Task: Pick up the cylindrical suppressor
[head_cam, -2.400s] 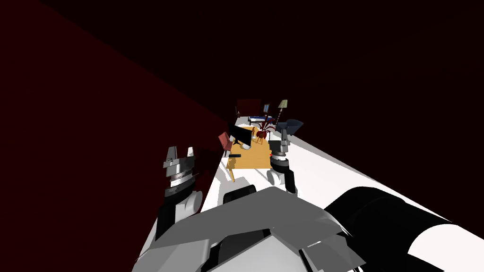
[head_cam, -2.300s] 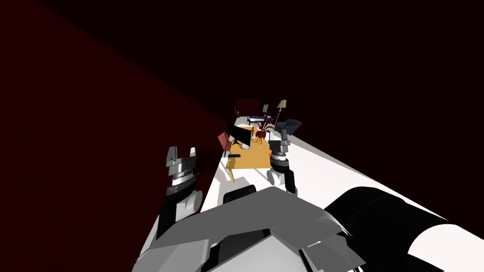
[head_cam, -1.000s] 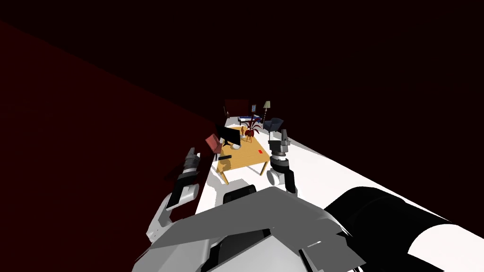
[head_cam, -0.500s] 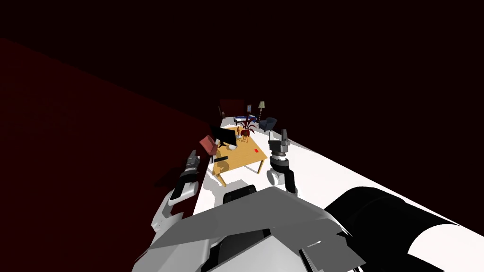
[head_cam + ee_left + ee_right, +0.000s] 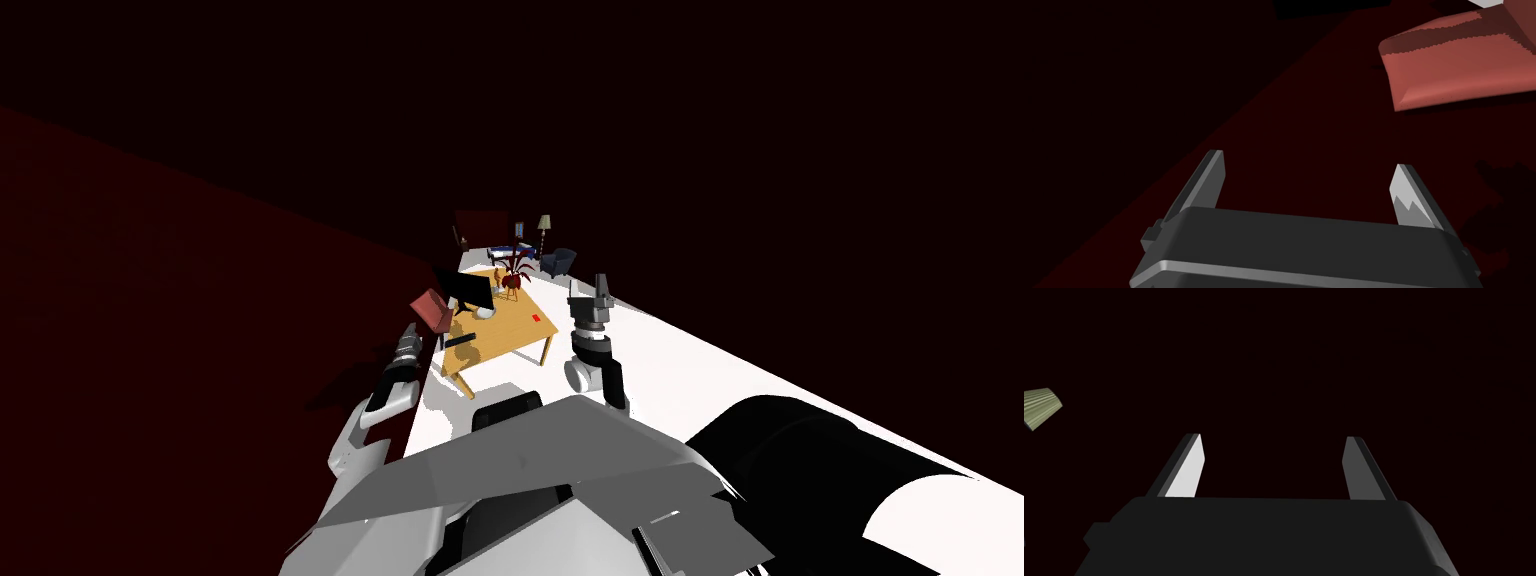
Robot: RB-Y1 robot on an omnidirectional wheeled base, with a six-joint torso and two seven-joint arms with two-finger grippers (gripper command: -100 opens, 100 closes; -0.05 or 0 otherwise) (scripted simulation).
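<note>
**A:** What's the room like?

**B:** A dark red wall (image 5: pixel 200 300) runs along the left. A white floor (image 5: pixel 700 370) stretches away beside it, with a black area beyond both. At the far end stand a blue armchair (image 5: pixel 558 262) and a floor lamp (image 5: pixel 544 224).

**A:** And the surface?

**B:** A tan wooden worktop (image 5: pixel 510 335) on legs stands on the floor, well ahead and close to the wall. A black monitor (image 5: pixel 466 288) stands on its left side, with a white dome (image 5: pixel 485 313) at its foot. A plant (image 5: pixel 513 278) in a dark red pot is at the far end, and a small flat red patch (image 5: pixel 537 318) lies near the right edge. A red chair (image 5: pixel 430 311) sits at the worktop's left side, against the wall.

**A:** The arms?

**B:** The left end effector (image 5: pixel 1308 161) is by the wall, near the chair and left of the worktop's near corner. Its fingers are spread wide with nothing between them. The right end effector (image 5: pixel 1272 437) is raised over the floor, right of the worktop – fingers likewise apart and empty.

**A:** Where's the suppressor?

**B:** The suppressor (image 5: pixel 459 341) is a short dark bar lying flat at the worktop's near left corner, nearer than the monitor and just right of the chair. Its long axis runs left to right – I cannot tell one end from the other. Neither end effector touches it.
</note>
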